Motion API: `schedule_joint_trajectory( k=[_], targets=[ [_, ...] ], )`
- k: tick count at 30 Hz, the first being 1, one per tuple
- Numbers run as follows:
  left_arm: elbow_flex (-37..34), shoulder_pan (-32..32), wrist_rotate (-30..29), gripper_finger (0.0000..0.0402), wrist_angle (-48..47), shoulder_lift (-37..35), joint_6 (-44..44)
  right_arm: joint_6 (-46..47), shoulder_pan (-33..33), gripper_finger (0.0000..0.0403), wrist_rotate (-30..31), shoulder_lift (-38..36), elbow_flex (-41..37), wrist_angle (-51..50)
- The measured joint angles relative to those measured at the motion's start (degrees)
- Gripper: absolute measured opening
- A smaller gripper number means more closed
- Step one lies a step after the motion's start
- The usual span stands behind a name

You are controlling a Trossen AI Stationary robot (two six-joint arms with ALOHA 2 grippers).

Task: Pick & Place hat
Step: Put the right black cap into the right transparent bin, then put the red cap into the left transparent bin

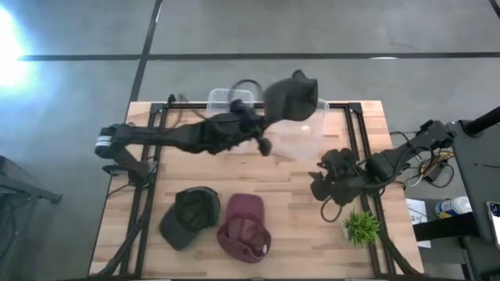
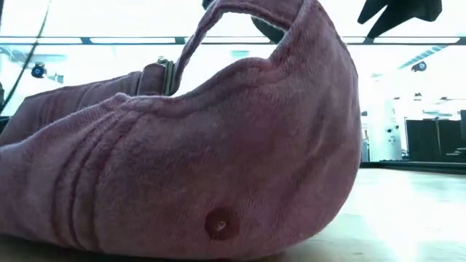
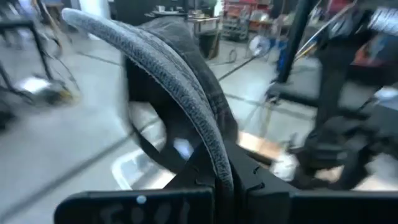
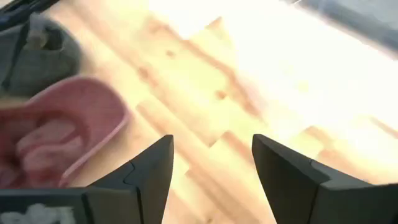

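L gripper [image 1: 264, 140] clamped on the brim of a dark grey cap [image 1: 291, 96], held up over the clear plastic bin [image 1: 301, 139] at the table's far edge, prob. so it can drop straight in. R gripper [image 1: 322, 186] waits near the table's right side, fingers spread, holding nothing. Maroon cap [image 1: 244, 228] and dark green cap [image 1: 190, 216] lie crown-down at the near edge (likely next picks), small potted plant [image 1: 361, 226] clear to their right.
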Motion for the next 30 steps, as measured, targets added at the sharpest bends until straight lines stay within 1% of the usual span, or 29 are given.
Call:
schedule_joint_trajectory(
  k=[3,5,7,9,12,16,17,18,20,23,27,30],
  targets=[
    [5.49,1.91,2.6,0.0006,-1.5,5.86,1.63,-0.37,-0.92,0.0215,0.3,0.11,0.19,0.02],
    [10.2,3.07,2.72,0.0006,-4.71,9.87,0.74,0.62,-1.04,0.0215,0.17,0.43,-0.34,0.04],
    [15.74,4.17,2.69,0.0006,-11.55,14.19,-2.86,2.15,-1.04,0.0215,-0.03,0.92,-1.06,-0.08],
    [21.57,4.96,2.7,0.0006,-20.82,19.09,-6.61,3.73,-1.04,0.0215,-0.33,1.05,-1.65,-0.03],
    [31.39,5.77,3.55,0.0006,-32.38,26.31,-9.32,5.75,-1.01,0.0215,-0.45,0.92,-2.45,-0.03],
    [46.59,7.34,11.88,0.0012,-43.3,34.83,-14.74,7.01,-1.01,0.0215,-1.4,0.2,-3.55,-1.02],
    [48.21,7.71,13.57,0.0018,-43.54,36.66,-14.99,6.99,-0.93,0.0215,-1.42,0.02,-3.94,-1.04],
    [46.96,8.02,14.9,0.0025,-41.1,37.03,-15.09,6.97,-0.73,0.0215,-1.55,-0.09,-4.31,-1.0],
    [41.95,8.66,18.48,0.0042,-37.25,36.61,-15.17,6.97,-0.23,0.0215,-1.63,-0.52,-4.97,-0.94],
    [37.62,9.29,19.63,0.0071,-34.87,36.34,-15.93,7.13,0.89,0.0215,-1.63,-1.3,-5.68,-0.81],
    [36.33,10.1,20.68,0.0116,-34.27,32.18,-15.58,7.04,1.66,0.0215,-1.6,-2.31,-6.73,-0.15],
    [36.33,9.85,20.96,0.0148,-36.78,28.34,-12.1,5.0,1.72,0.0215,-1.65,-3.49,-8.55,2.74]
  ],
)
